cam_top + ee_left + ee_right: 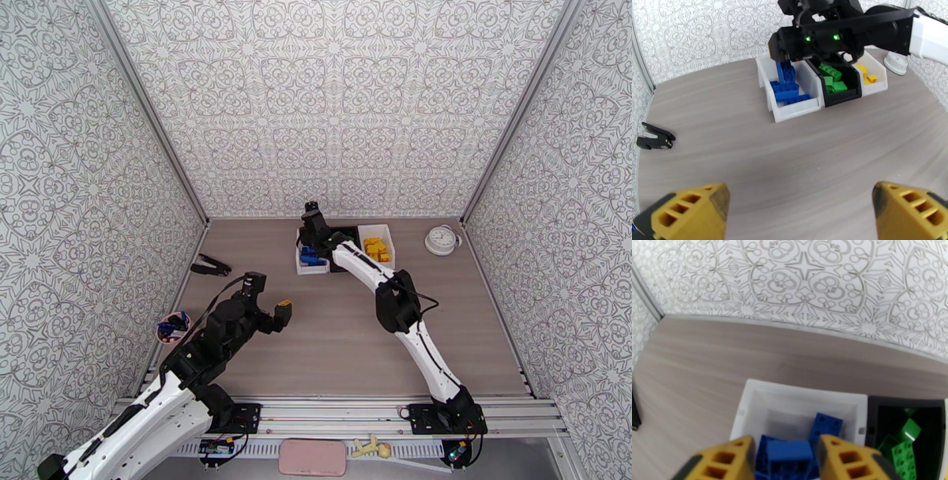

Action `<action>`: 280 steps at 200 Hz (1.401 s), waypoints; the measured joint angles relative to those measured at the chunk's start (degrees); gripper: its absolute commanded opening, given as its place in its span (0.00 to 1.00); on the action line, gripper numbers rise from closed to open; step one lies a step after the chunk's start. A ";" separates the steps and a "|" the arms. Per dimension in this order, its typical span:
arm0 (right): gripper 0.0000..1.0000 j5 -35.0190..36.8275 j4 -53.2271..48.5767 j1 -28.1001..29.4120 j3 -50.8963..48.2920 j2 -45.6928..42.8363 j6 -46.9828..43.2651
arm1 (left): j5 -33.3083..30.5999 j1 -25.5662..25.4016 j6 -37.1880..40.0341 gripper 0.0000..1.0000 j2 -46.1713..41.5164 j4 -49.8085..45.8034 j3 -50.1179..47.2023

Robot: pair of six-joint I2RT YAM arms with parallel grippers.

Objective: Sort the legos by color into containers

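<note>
Top external view has the right gripper (314, 237) reaching over three bins touching in a row at the far side of the table (332, 347): left white bin (303, 268), black bin (345, 234), right white bin (378, 229) with yellow bricks (376, 247) inside, and the left gripper (282, 310) hangs well apart from them. Left wrist view shows its own yellow fingers (695, 211) spread wide with nothing between them, plus blue bricks (788, 92) in the left white bin and green bricks (833, 81) in the black bin. Right wrist view looks down into the left white bin, and the right fingers (847, 459) are pinched onto a blue brick (786, 451) just above the pile.
</note>
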 measured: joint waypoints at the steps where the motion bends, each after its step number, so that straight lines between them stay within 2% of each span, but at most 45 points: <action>1: 0.60 0.04 0.02 0.00 -0.22 -0.20 0.17 | -0.02 0.00 0.07 1.00 0.00 0.13 -0.04; 28: 0.76 -0.55 1.75 0.00 -10.43 -7.30 0.26 | -2.62 0.28 2.95 1.00 1.05 5.29 -2.43; 52: 0.90 -0.98 7.32 -0.07 -25.18 -18.23 0.04 | -5.81 2.14 4.24 1.00 3.67 9.27 -4.09; 68: 0.94 -1.31 12.87 -0.17 -36.13 -26.58 -0.31 | -7.26 4.04 5.20 1.00 5.05 12.28 -5.18; 94: 0.99 -0.42 22.36 -0.57 -54.34 -40.37 -1.75 | -7.93 7.15 7.78 1.00 5.42 18.34 -9.01; 126: 1.00 2.62 29.29 -2.89 -73.22 -54.93 -3.28 | -7.89 13.16 9.20 1.00 7.17 24.59 -12.41; 156: 1.00 5.77 31.30 -8.41 -86.12 -65.92 -4.17 | -8.28 16.48 9.99 1.00 10.93 29.75 -13.29; 185: 1.00 9.35 31.71 -13.99 -93.74 -74.93 -7.74 | -8.63 19.39 11.23 1.00 15.10 34.77 -13.51; 225: 1.00 11.39 35.54 -19.91 -99.82 -79.95 -13.79 | -8.46 23.96 12.85 1.00 24.61 44.44 -14.64; 253: 1.00 11.26 40.72 -23.96 -104.26 -76.65 -15.28 | -5.33 29.09 12.39 1.00 32.61 50.82 -15.13; 280: 1.00 9.25 46.56 -26.86 -107.97 -72.30 -15.30 | -2.58 32.15 12.68 1.00 38.69 53.16 -13.70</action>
